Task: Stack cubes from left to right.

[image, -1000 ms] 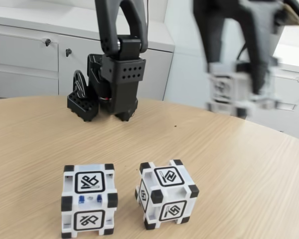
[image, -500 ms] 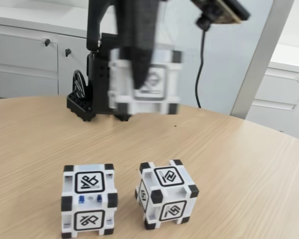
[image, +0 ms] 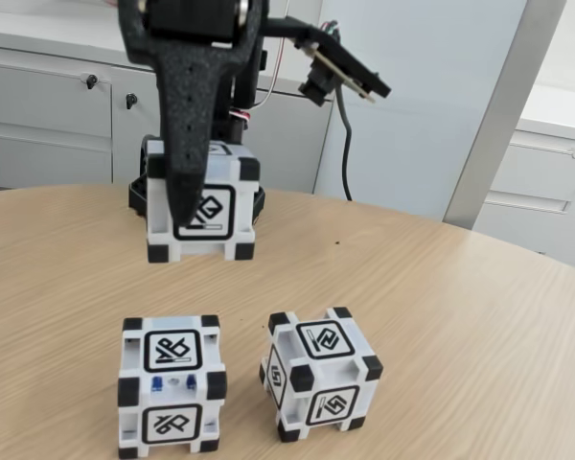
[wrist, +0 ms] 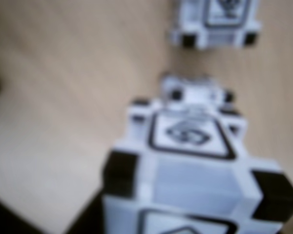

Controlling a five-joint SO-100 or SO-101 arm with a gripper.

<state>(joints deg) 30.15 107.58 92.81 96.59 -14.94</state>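
Gripper grasps a cube in mid-air, fingers clamped on it; two cubes sit below on the table. Black-framed glyphs, no readable lettering.

In the fixed view, 2 cubes sit side by side on the bench: left cube, right cube. A third cube hangs above the left one.

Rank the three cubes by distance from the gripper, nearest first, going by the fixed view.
1. Held cube: clamped in the gripper, raised off the table.
2. Left cube: on the table, almost directly below the gripper.
3. Right cube: on the table, off to the right of the left cube and turned at an angle.
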